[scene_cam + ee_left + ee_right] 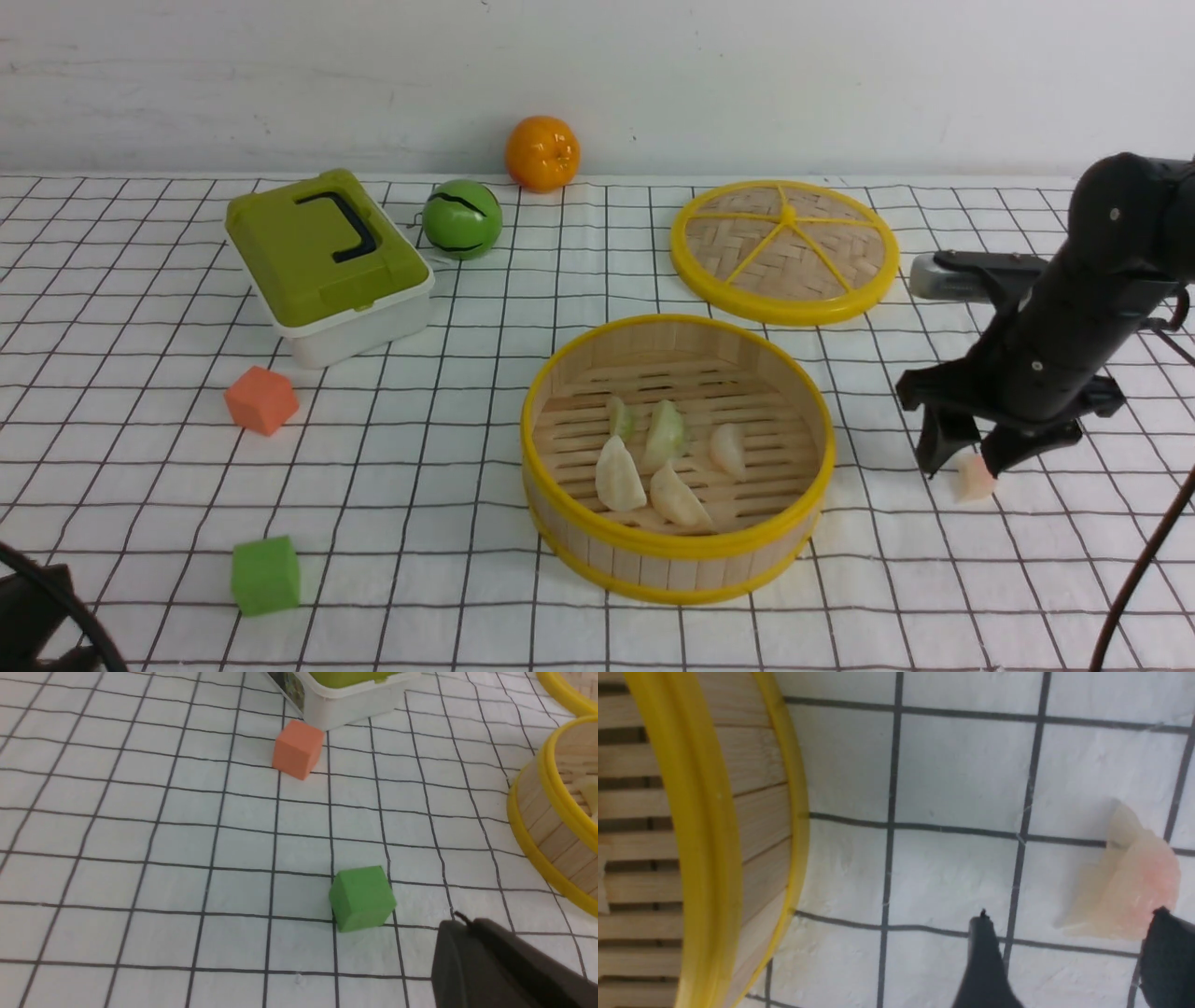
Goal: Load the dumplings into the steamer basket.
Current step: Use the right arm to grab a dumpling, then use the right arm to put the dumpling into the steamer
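Evidently down to the last piece. Counts five dumplings (pixel 619 474) lying on the slatted floor of the steamer basket (pixel 597 537), centre of the front view, bunched toward its near side. Leaves a sixth, pink-tinted dumpling (pixel 976 480) out on the checked cloth (pixel 448 392) at the right of the frame, well apart from the basket's wall. Hangs low over it with the right gripper (pixel 966 467), jaws apart and straddling it, apparently to pinch across its body; nothing clamped as yet. Shows, from the right wrist, the piece crowding one finger (pixel 1169 956) rather than sitting centred between the two. Probably calls for a small sideways shift before closing, lest the soft crescent squirt out. Has the left gripper (pixel 467 947) clenched on nothing, raised at the lower left of the front view near the green cube (pixel 362 898), presumably to stay out of the working arm's way.
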Robot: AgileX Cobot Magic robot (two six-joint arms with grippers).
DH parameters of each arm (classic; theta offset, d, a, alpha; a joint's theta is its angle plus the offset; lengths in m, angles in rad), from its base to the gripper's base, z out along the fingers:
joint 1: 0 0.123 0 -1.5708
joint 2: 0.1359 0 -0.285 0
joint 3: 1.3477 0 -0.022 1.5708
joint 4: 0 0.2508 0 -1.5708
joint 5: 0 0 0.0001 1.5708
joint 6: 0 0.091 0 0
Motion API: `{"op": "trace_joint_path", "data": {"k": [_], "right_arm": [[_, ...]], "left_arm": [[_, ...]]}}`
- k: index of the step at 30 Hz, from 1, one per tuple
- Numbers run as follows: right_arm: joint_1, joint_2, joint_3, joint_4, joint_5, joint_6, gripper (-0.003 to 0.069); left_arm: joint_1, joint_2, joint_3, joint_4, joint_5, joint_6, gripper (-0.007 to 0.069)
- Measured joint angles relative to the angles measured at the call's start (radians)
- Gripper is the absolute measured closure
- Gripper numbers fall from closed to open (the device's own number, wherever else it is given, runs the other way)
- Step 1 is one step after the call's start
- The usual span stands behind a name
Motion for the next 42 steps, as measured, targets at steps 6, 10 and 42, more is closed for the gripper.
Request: {"op": "trace_joint_path", "data": {"k": [6, 10, 42], "right_arm": [[0.000, 0.025, 0.003, -0.075, -0.043, 0.032, 0.0227], [0.000, 0.027, 0.003, -0.161, -0.055, 0.096, 0.0227], [0.268, -0.138, 0.008, 0.207, -0.064, -0.188, 0.0475]], "left_arm": [[0.000, 0.089, 0.000, 0.026, -0.050, -0.001, 0.0636], [0.000, 0.092, 0.000, 0.029, -0.051, -0.003, 0.0636], [0.000, 0.092, -0.009, 0.035, -0.062, -0.004, 0.0636]]}}
